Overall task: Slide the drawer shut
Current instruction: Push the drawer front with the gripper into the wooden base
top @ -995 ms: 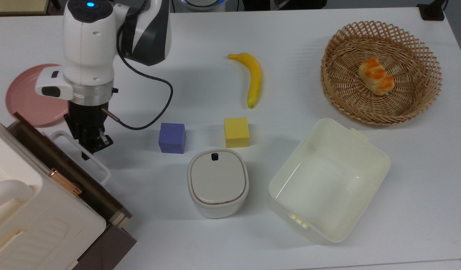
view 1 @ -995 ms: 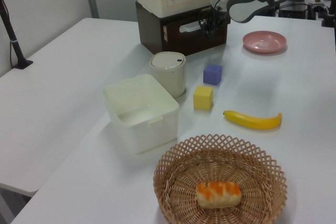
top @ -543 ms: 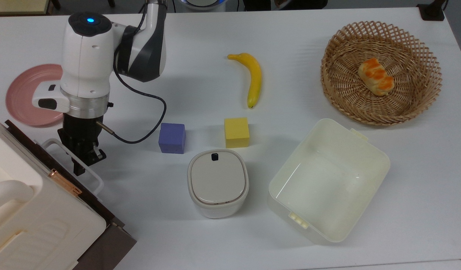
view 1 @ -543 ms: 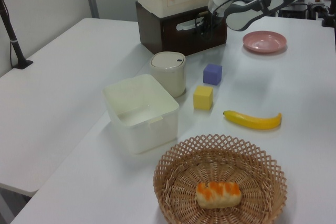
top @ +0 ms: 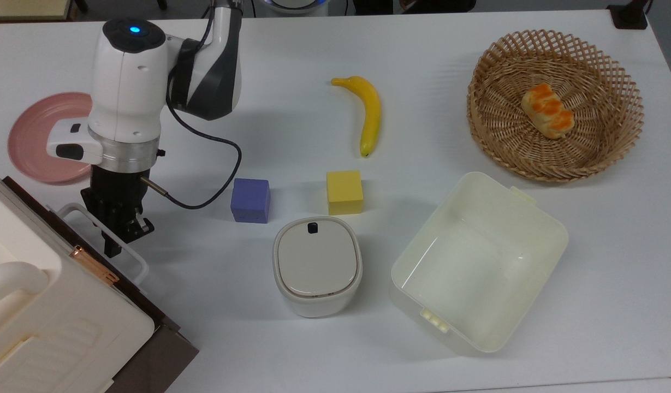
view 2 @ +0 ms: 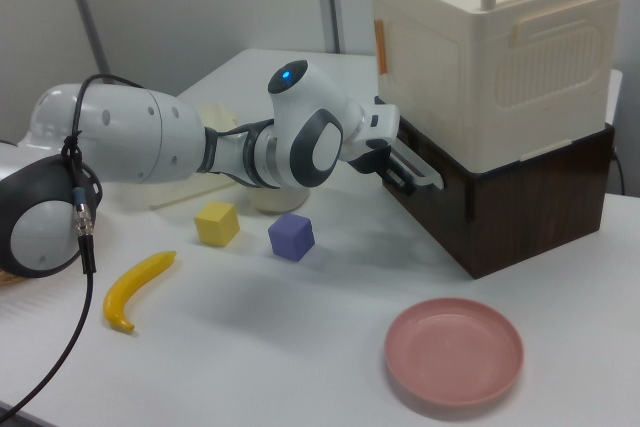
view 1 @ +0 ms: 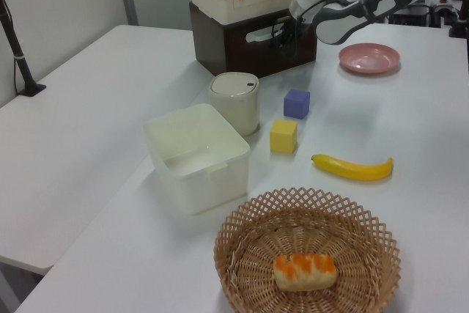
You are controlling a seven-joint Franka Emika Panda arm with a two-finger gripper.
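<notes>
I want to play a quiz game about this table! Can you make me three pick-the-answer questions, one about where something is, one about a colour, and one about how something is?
1. Where is the bread roll?
A. on the pink plate
B. in the wicker basket
C. in the cream bin

2. What colour is the cube nearer the gripper in the top view?
A. purple
B. green
C. red

3. How is the drawer?
A. lying on the table
B. pulled far out
C. pushed in, or nearly in

Answers:
1. B: the bread roll lies inside the wicker basket.
2. A: the purple cube sits closer to the gripper than the yellow cube does.
3. C: the drawer has its dark front about level with the cabinet above, and the gripper is at its white handle.
</notes>
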